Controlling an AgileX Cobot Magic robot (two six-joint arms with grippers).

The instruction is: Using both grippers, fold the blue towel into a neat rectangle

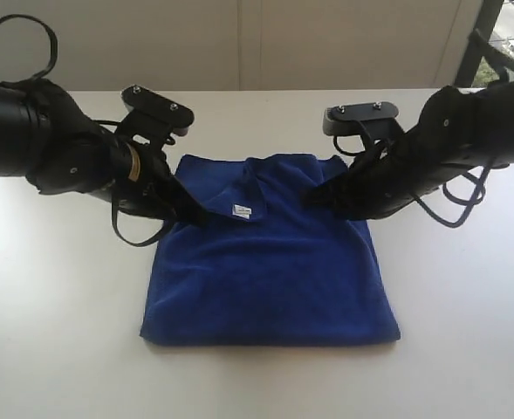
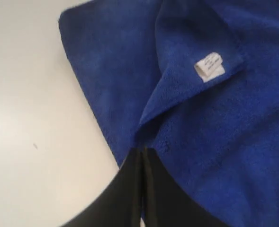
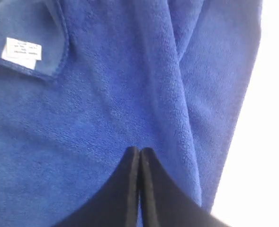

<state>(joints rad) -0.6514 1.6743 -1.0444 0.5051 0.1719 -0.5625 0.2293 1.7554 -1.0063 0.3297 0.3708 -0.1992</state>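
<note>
The blue towel (image 1: 265,279) lies folded on the white table as a rough rectangle. A flap is turned over at its far edge, showing a small white label (image 1: 243,210). My left gripper (image 1: 204,214) is shut, with its tips over the towel's far left part, near the flap's fold. My right gripper (image 1: 309,199) is shut, with its tips over the towel's far right part. In the left wrist view the shut left gripper (image 2: 142,150) hovers over the towel (image 2: 253,142) below the label (image 2: 209,66). In the right wrist view the right gripper (image 3: 140,150) is pressed together over the towel (image 3: 82,118), with no cloth between the jaws.
The white table (image 1: 56,305) stretches bare to the left, right and front of the towel. A pale wall (image 1: 239,44) runs behind its far edge. Loose black cables (image 1: 453,205) hang from the right arm.
</note>
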